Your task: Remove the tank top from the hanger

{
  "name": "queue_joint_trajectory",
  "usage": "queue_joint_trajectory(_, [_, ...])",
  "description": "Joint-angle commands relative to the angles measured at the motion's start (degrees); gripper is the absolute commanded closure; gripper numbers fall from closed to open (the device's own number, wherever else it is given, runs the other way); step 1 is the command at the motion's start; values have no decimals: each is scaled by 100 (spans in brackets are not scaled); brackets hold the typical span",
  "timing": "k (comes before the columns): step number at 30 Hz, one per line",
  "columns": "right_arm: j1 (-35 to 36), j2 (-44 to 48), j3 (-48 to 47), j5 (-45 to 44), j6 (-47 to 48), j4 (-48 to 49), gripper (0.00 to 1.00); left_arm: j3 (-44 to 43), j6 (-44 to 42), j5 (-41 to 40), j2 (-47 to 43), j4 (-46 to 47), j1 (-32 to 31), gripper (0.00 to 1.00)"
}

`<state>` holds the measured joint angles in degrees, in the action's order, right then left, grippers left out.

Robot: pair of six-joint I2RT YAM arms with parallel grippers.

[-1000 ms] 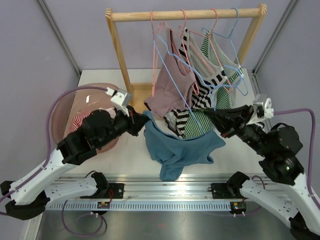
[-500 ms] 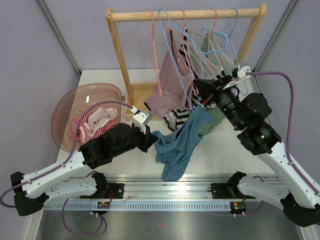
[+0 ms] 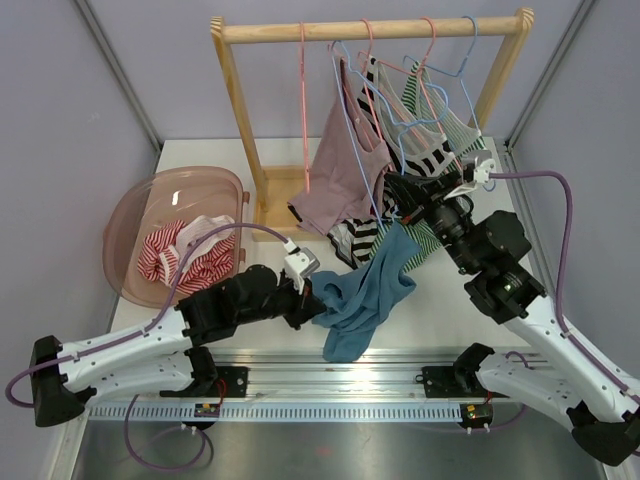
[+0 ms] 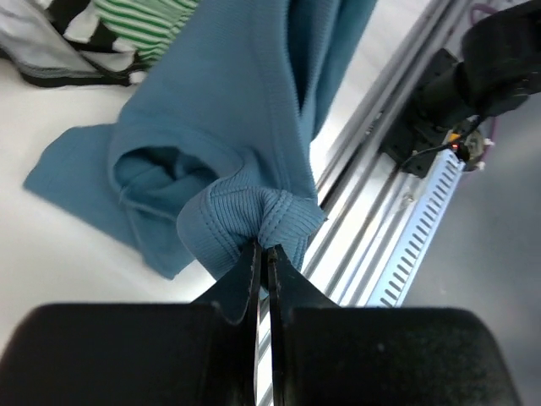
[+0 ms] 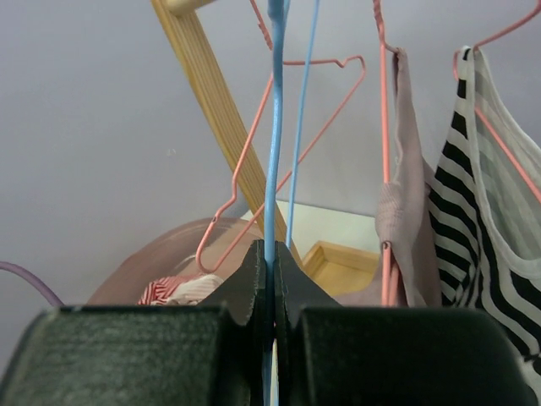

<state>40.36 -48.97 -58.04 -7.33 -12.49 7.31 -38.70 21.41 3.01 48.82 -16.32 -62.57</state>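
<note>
Hanging between the two arms, the blue tank top (image 3: 368, 290) is stretched from the lower part of a blue hanger (image 5: 272, 110) down to the near edge of the table (image 3: 445, 300). Its lowest fold hangs over the metal rail (image 4: 372, 220) there. The left gripper (image 4: 264, 250) is closed tight on a bunched piece of the ribbed hem, and no gap is seen between its jaws. The right gripper (image 5: 270, 250) is raised to the clothes on the rack, and its jaws are pressed together on the thin wire of the blue hanger. The hook of this hanger is seen off the bar of the wooden rack (image 3: 370, 28). Whether the upper end of the tank top is hooked on the wire cannot be told — it is hidden behind the right gripper in the top view. A pink top (image 3: 340, 170) and striped tops (image 3: 420, 165) are hung beside it. A pink basin (image 3: 120, 210) is placed at the left — a red striped cloth (image 3: 185, 255) lies in it.
</note>
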Motion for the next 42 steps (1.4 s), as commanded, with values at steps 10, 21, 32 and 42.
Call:
queue_joint_trajectory(10, [25,563,1538,933,168,3768,100,-34,1252,-1834,-319,855,-45,100])
queue_joint_trajectory(21, [25,1311,2974,1164,291,5050,100,47,1165,-1095,-93,1605,-45,100])
queue_joint_trajectory(32, [25,1135,839,804,160,1039,100,-1043,1936,-3216,1349,-299,-326,100])
queue_joint_trajectory(42, [25,881,-215,31,71,-1774,100,-1096,2061,-3649,1034,-1119,-326,1])
